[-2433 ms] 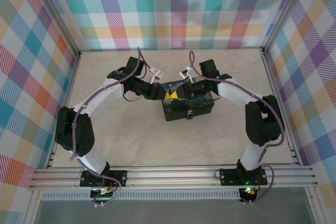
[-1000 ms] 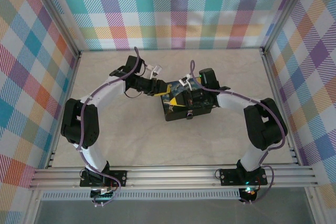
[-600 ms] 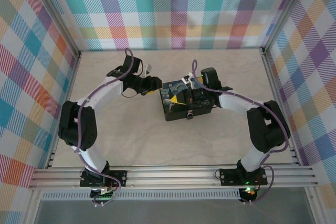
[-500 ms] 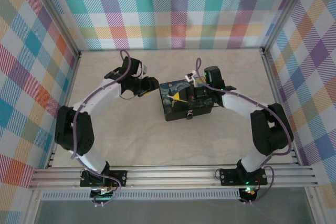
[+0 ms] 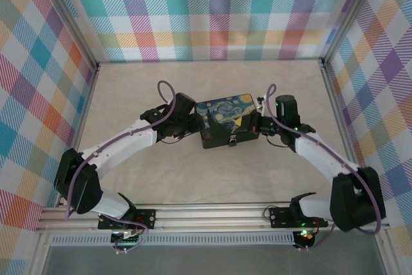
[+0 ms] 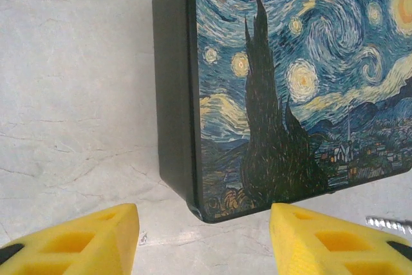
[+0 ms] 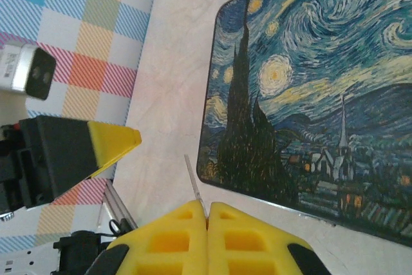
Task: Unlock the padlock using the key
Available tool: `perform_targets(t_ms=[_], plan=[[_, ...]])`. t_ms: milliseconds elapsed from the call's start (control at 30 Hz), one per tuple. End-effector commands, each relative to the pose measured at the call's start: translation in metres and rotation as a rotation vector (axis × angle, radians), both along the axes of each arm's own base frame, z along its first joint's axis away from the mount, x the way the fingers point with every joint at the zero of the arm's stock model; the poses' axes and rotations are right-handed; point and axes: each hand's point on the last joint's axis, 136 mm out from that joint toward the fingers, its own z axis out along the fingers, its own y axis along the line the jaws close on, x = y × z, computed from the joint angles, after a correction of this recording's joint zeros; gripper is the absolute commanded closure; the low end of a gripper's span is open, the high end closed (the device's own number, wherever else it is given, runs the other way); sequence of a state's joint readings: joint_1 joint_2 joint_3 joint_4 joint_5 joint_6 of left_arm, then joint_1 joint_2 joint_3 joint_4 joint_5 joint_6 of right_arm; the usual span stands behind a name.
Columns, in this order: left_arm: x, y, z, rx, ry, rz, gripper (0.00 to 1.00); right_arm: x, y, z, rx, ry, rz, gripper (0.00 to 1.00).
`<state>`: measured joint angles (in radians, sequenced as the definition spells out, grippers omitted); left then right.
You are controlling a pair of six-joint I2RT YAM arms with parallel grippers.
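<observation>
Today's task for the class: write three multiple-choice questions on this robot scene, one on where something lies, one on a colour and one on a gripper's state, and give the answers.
1. The painted tin lies: A) between the two grippers; B) left of both; C) right of both.
2. The left gripper has fingers coloured: A) red; B) yellow; C) white.
3. The right gripper is: A) wide open; B) shut on the tin; C) shut on the key.
Answers: 1 A, an arm ends at each side of it in the top view; 2 B, yellow pads in its wrist view; 3 C, a thin silvery blade sticks out between the closed fingers.
</observation>
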<state>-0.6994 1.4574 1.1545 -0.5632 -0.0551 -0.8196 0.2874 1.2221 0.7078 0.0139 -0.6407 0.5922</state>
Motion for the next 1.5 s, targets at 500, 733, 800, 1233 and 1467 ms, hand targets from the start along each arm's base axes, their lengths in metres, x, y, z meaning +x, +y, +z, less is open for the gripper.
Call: perform_targets(t_ms=[500, 733, 800, 1233, 1467], plan=[[-0.017, -0.038, -0.027, 0.061, 0.03, -0.031, 0.45, -0.003, -0.019, 0.024, -0.045, -0.282, -0.067, 1.0], [-0.014, -0.019, -0.02, 0.128, -0.009, 0.045, 0.46, 0.001, -0.019, 0.023, -0.05, -0.304, -0.059, 1.0], [-0.014, -0.014, -0.017, 0.146, -0.024, 0.063, 0.46, 0.002, -0.021, 0.021, -0.056, -0.311, -0.064, 1.0], [-0.044, -0.098, -0.029, 0.254, -0.053, -0.072, 0.43, 0.031, -0.081, 0.011, -0.098, -0.104, -0.286, 1.0], [-0.037, -0.13, -0.055, 0.278, -0.066, -0.081, 0.41, 0.031, -0.113, -0.008, -0.137, 0.017, -0.408, 1.0]])
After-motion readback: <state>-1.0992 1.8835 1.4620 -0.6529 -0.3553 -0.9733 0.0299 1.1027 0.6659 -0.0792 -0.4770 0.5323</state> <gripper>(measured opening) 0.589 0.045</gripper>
